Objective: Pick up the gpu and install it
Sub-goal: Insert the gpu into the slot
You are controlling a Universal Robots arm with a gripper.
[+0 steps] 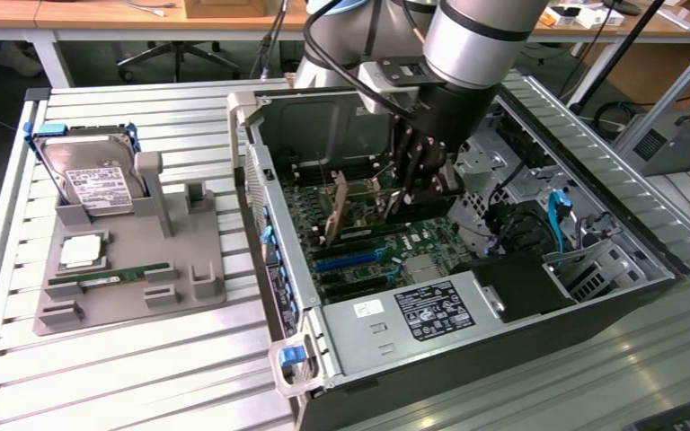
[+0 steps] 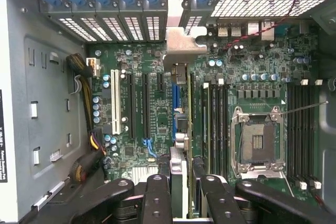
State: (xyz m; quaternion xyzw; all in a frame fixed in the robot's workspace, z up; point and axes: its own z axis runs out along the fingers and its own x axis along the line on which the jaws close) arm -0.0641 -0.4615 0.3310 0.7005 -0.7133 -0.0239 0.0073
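We see the gpu (image 1: 335,214) held on edge inside the open computer case (image 1: 632,296), its lower edge still above the motherboard (image 1: 423,247) and the expansion slots. In the wrist view the gpu (image 2: 178,103) appears edge-on, a thin card running away from the camera, with its silvery bracket (image 2: 181,40) still short of the rear slot openings of the case. The gripper (image 1: 415,193) reaches down into the case from above, and its fingers (image 2: 157,198) are closed on the card's near end, one to either side of its edge. Beside the card on the board sit the empty processor socket (image 2: 257,140) and the long memory slots (image 2: 215,124).

The case lies on its side on the slatted surface (image 1: 118,377), toward the edge at the exterior view's right. Well apart from it, toward the edge at the exterior view's left, a grey holder tray (image 1: 190,260) rests on the same surface. It carries a hard drive (image 1: 93,180) leaning in its cradle, a processor (image 1: 82,253) and a green memory stick (image 1: 108,277).
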